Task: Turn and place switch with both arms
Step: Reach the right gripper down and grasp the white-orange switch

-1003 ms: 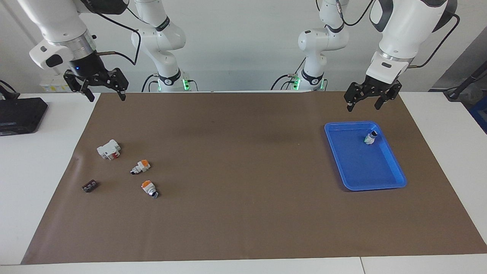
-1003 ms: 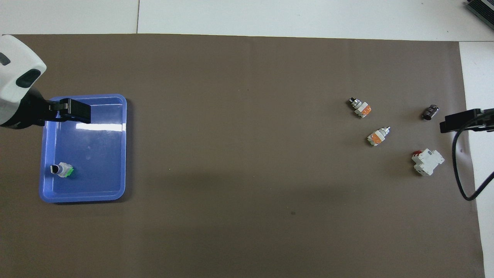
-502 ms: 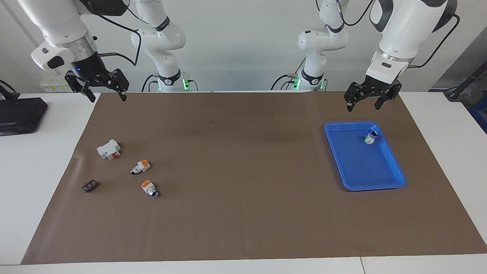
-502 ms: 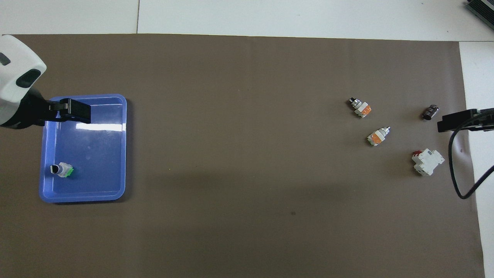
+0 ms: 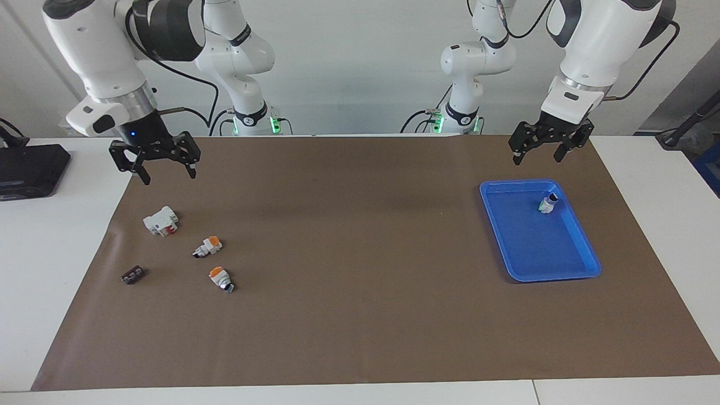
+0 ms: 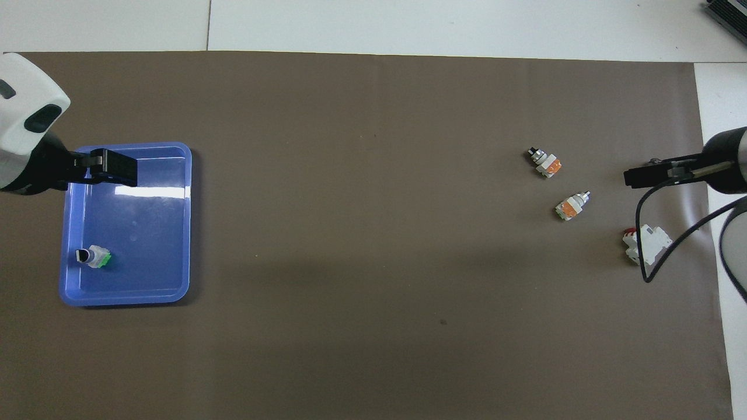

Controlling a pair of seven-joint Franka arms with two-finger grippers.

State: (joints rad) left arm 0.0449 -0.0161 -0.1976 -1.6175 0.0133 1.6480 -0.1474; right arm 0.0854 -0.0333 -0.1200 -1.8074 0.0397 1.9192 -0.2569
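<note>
Two switches with orange faces lie on the brown mat at the right arm's end, one [image 5: 207, 246] nearer to the robots than the other [image 5: 220, 278]; both show in the overhead view [image 6: 572, 206] [image 6: 544, 163]. A third switch [image 5: 547, 203] with a green side [image 6: 93, 257] lies in the blue tray [image 5: 562, 264]. My right gripper [image 5: 164, 169] is open and empty, up in the air over the mat near the white block, apart from the switches. My left gripper [image 5: 537, 156] is open and empty, raised over the tray.
A white block with a red part [image 5: 161, 220] and a small dark-brown piece [image 5: 132, 274] lie near the two switches. The right gripper hides the dark piece in the overhead view. A black box [image 5: 28, 169] sits off the mat at the right arm's end.
My right gripper has come down and moved in over the mat, toward the orange-faced switches. The left arm and all the objects have not moved.
</note>
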